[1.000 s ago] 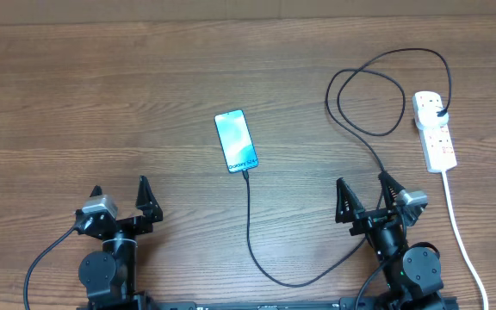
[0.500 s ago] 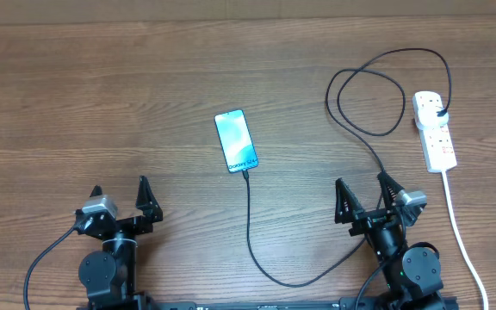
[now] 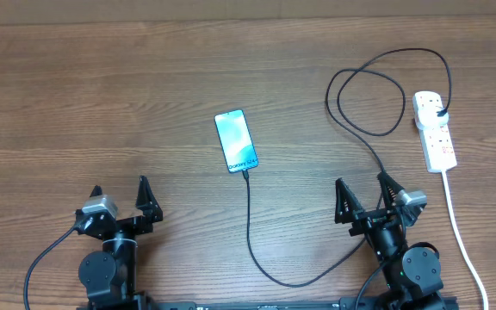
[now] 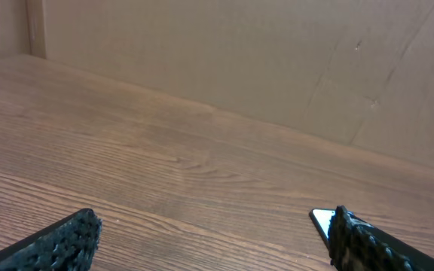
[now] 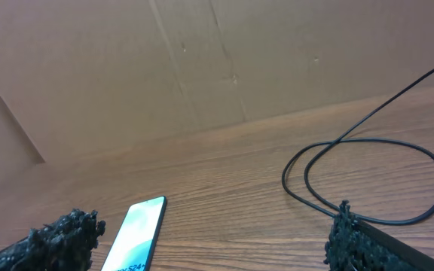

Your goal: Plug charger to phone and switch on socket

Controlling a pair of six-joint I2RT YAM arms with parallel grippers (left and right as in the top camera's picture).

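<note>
Left fingers and right fingers stand spread wide and empty, well short of the phone on the bench. The charger tip meets the phone's near end, and the socket lies far to the phone's right.

A brown wood-grain surface fills the overhead frame. Near its centre lies a phone, screen up and lit. The black charger runs down from the phone's lower end, curves right, loops at upper right and ends in a plug on the white socket near the right edge. The socket's thick white cord trails toward the lower right corner.
</note>
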